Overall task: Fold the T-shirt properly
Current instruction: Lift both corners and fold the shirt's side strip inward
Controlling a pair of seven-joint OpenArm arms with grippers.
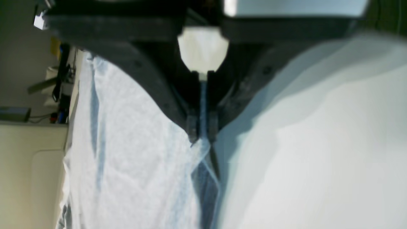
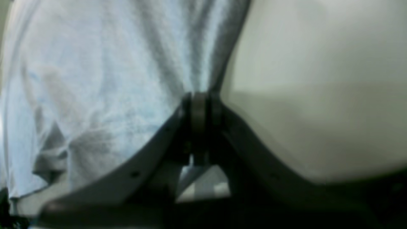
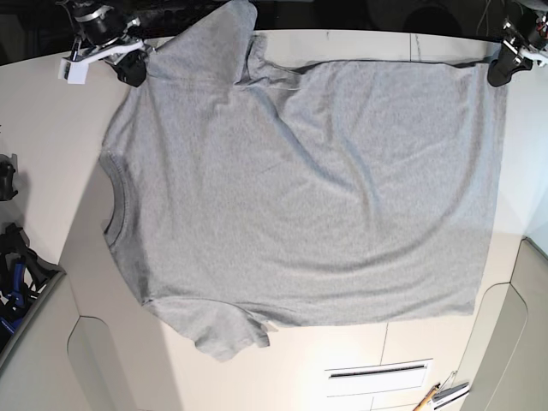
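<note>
The heather-grey T-shirt [image 3: 300, 197] shows its plain side in the base view, with the ribbed collar [image 3: 111, 201] to the left and one sleeve [image 3: 223, 334] toward the near edge. My right gripper [image 3: 133, 70] is shut on the far shoulder corner by the other sleeve. My left gripper [image 3: 499, 73] is shut on the far hem corner. In the left wrist view the left gripper [image 1: 202, 136] pinches a thin fold of the T-shirt [image 1: 133, 143]. In the right wrist view the right gripper [image 2: 199, 98] clamps bunched cloth of the T-shirt [image 2: 95, 79], which fans out above it.
The cream table [image 3: 51, 111] lies under the shirt. Black cables and blue gear [image 3: 13, 265] sit at its left edge. A slotted panel [image 3: 377, 372] and a pen-like tool [image 3: 432, 396] show at the near right.
</note>
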